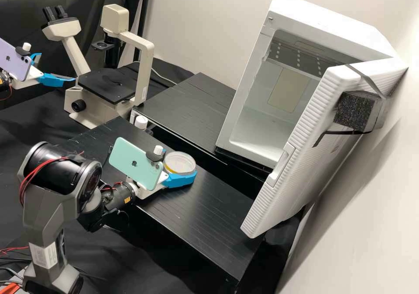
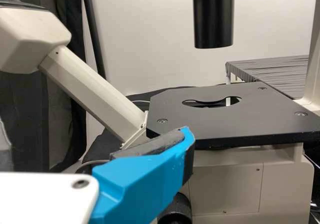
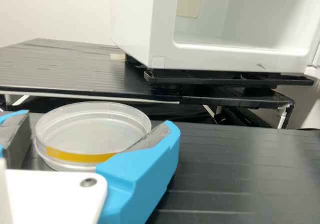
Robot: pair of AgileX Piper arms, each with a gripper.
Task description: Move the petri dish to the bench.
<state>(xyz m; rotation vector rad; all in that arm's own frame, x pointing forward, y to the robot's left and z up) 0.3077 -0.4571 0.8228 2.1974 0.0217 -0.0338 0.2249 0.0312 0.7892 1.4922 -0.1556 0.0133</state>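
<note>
In the high view the right gripper is over the front bench, its fingers on opposite sides of the clear round petri dish. The right wrist view has that gripper open around the petri dish, which lies level with a yellow band along its side. Whether its underside touches the bench cannot be told. Far left in the high view, the left gripper stands open and empty beside the microscope. One blue finger of the left gripper is in front of the microscope stage in the left wrist view.
A cream microscope stands at the back left. On the rear black bench, the white incubator has its door open toward the right. A gap runs between the benches, and a white-capped item is near it.
</note>
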